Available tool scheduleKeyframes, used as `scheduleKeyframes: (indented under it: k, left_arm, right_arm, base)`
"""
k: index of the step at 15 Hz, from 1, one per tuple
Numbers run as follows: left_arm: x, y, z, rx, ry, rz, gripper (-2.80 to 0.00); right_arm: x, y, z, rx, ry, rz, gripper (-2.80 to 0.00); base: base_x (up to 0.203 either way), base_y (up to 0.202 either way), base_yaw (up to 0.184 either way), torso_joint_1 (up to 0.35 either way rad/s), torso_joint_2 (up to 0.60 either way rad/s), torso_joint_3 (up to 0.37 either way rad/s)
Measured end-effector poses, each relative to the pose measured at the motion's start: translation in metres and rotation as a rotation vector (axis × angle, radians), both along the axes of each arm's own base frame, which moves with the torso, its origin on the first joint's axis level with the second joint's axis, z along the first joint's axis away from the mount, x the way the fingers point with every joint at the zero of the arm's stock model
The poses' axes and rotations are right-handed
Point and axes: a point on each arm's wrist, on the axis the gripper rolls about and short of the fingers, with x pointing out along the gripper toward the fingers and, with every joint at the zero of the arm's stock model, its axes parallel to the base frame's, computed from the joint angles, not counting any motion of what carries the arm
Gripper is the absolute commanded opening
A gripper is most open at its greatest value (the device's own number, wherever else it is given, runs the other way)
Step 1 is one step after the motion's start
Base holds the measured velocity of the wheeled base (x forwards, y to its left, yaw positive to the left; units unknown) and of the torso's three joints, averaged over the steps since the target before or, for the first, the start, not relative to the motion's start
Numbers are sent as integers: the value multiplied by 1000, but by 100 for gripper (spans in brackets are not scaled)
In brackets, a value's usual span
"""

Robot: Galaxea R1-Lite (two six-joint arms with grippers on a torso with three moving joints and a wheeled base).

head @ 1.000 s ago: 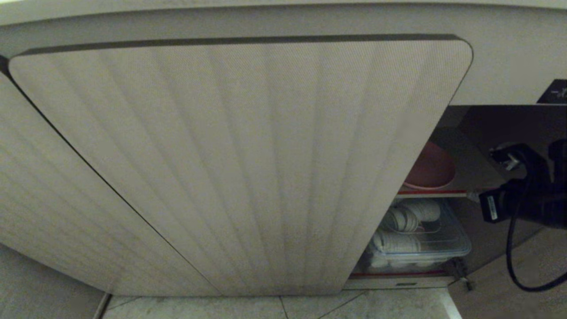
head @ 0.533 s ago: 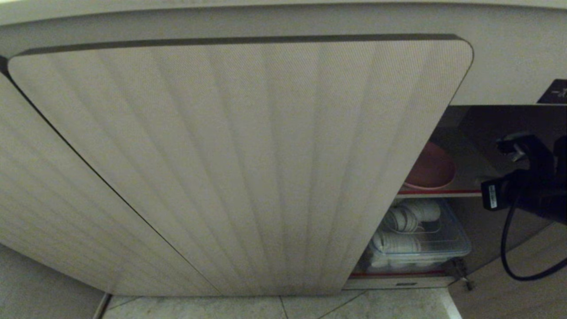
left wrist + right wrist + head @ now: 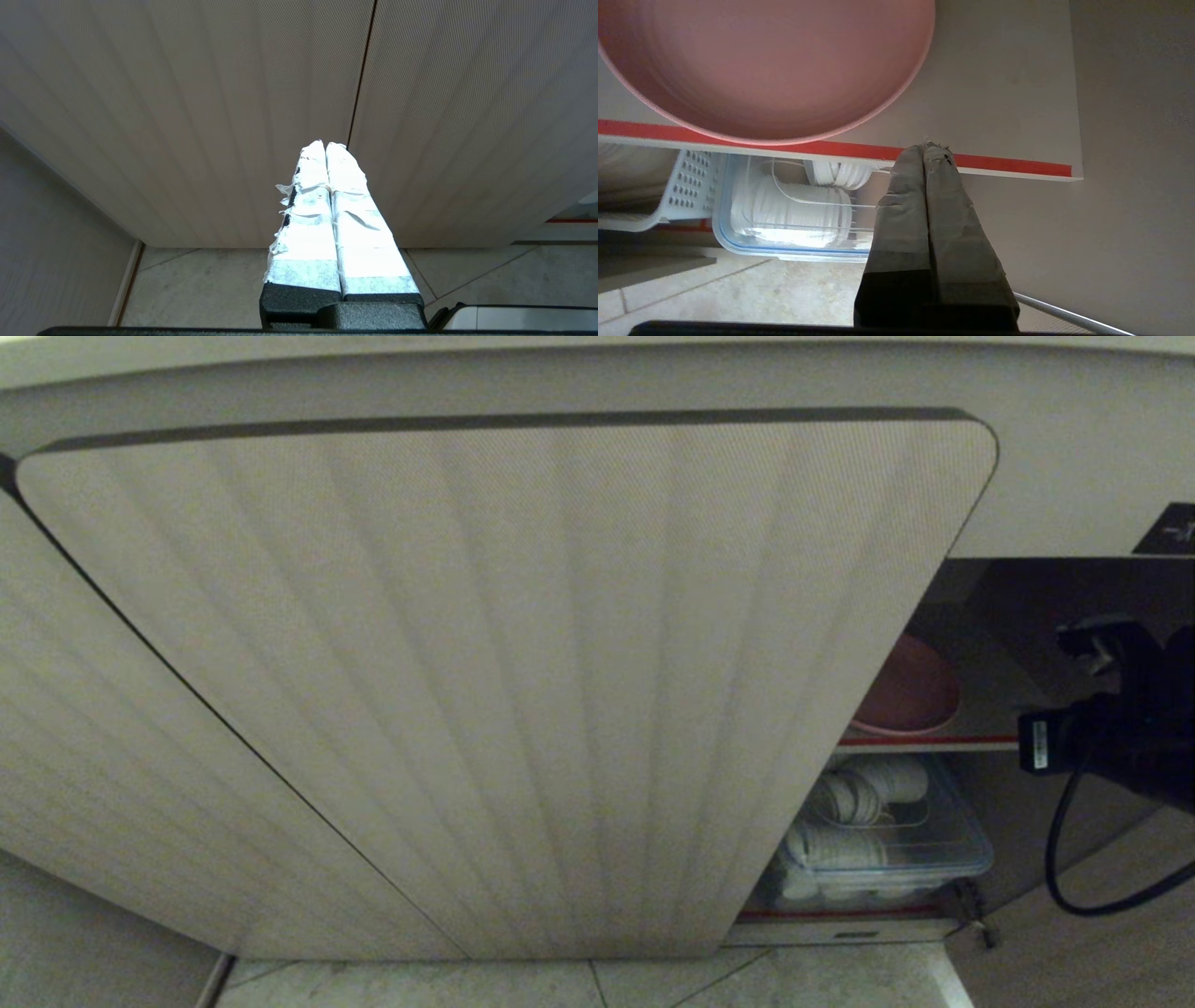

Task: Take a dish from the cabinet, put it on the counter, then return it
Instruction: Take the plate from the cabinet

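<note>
Pink, the dish [image 3: 761, 65] sits on the cabinet's red-edged shelf [image 3: 1008, 164]. The right gripper [image 3: 927, 148], fingers pressed together and empty, points at that shelf edge beside it. The left gripper [image 3: 325, 147] is closed too.

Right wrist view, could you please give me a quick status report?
Right gripper shut, empty, at shelf edge. Left gripper shut, parked. Pink dish on shelf, untouched. Nothing blocking.
</note>
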Motion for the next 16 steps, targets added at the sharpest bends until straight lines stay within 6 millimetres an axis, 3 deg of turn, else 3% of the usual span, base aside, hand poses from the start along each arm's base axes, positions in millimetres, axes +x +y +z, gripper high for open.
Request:
scheduleKeyframes:
  k: [7, 16]
  left_arm:
    - [0, 0, 0, 0, 0, 0, -280]
    - [0, 0, 0, 0, 0, 0, -280]
  right_arm:
    - [8, 3, -1, 65, -102, -6, -280]
    - [16, 7, -16, 138, -146, -6, -280]
  base:
    - [0, 0, 0, 0, 0, 0]
    - [0, 0, 0, 0, 0, 0]
